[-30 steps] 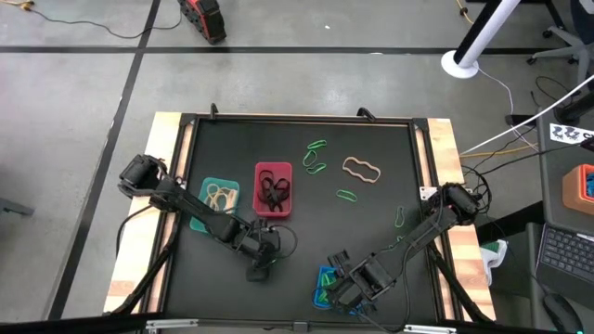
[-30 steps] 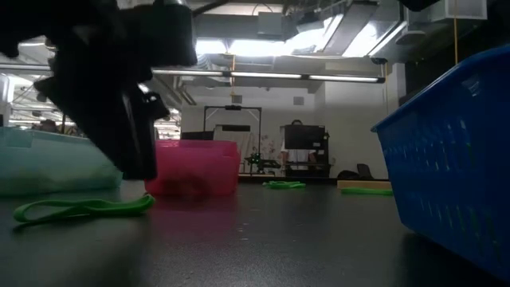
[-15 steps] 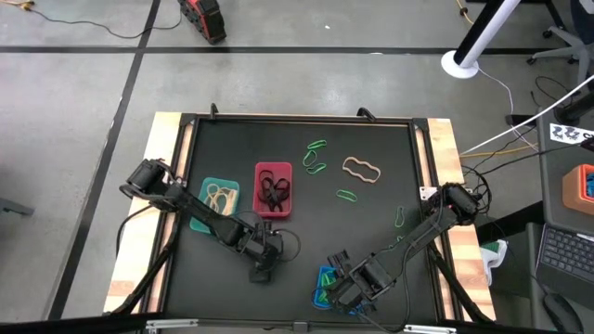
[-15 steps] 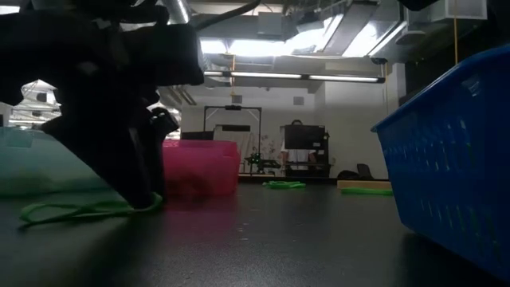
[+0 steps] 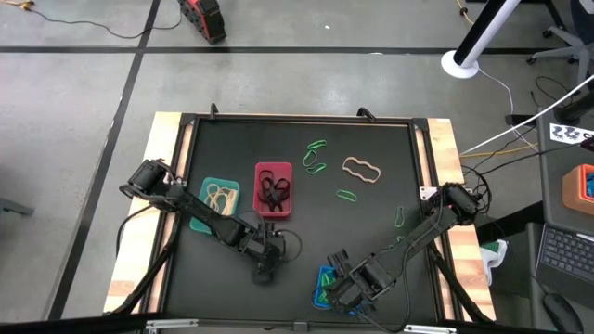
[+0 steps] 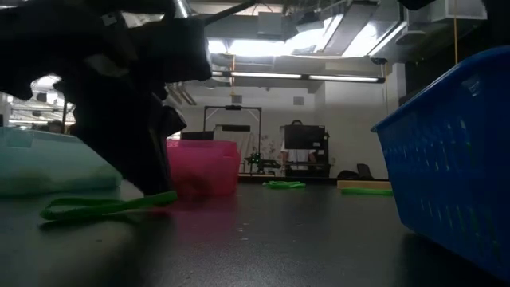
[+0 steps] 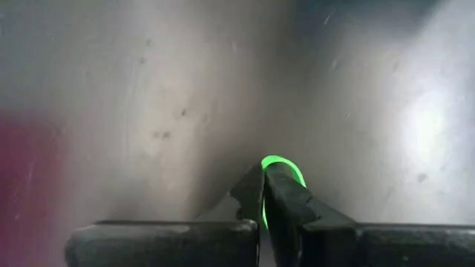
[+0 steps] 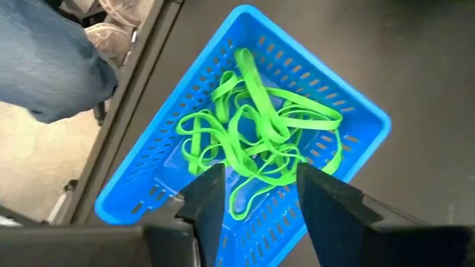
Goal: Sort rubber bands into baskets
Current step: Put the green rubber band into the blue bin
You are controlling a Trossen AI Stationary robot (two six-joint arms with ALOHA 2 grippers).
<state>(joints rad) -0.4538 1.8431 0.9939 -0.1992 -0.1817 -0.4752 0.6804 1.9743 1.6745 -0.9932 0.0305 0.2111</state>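
pinching a green rubber band [image 7: 282, 165] at table level, left gripper [image 7: 264, 178] clenched; right gripper [image 8: 256, 185] spread, apparently empty, above blue basket [image 8: 356, 122].

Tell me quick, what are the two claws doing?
Left gripper: shut on a green band.
Right gripper: open, holding nothing, above the blue basket.

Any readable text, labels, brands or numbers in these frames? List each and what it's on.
None readable.
Black-and-white marker tag at the high view's right edge: a pattern, no legible characters.
Red device on the floor: no legible marking.
Baskets, red, teal, blue: no labels showing.
Room behind the table in the low view: no legible signs.
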